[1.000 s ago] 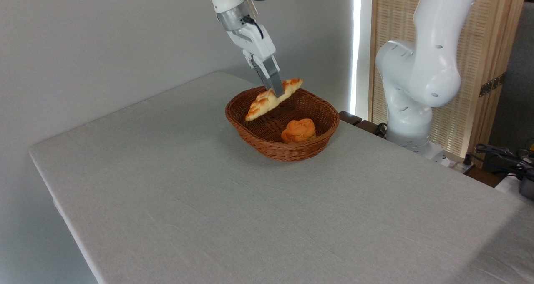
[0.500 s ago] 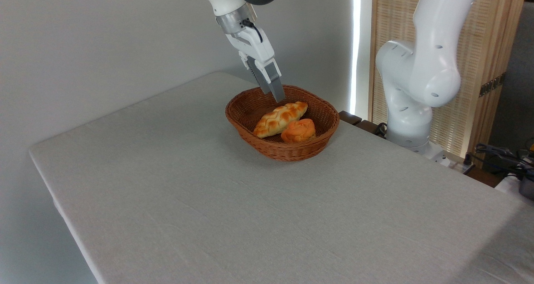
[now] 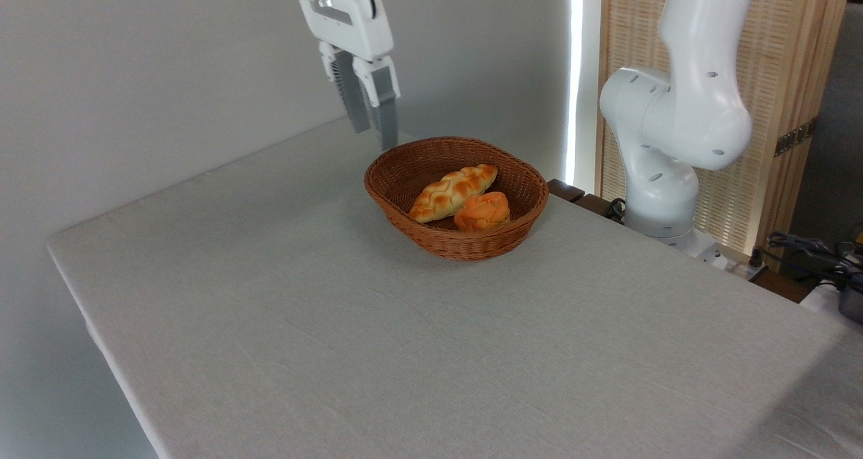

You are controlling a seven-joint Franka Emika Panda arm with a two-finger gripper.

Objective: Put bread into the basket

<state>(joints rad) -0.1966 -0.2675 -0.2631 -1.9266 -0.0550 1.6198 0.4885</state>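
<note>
The bread [image 3: 454, 193] lies inside the basket [image 3: 404, 211], touching a round orange bun [image 3: 482, 211]. The basket stands near the far edge of the tabletop [image 3: 337, 324]. The gripper [image 3: 375, 127] hangs above that edge, left of the basket, fingers wide open and holding nothing.

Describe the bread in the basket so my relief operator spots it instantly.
Find the brown wicker basket at the table's far side. The bread lies inside, on the left. It is a long, pale, braided loaf with pointed ends, unlike the small round orange bun touching it.
</note>
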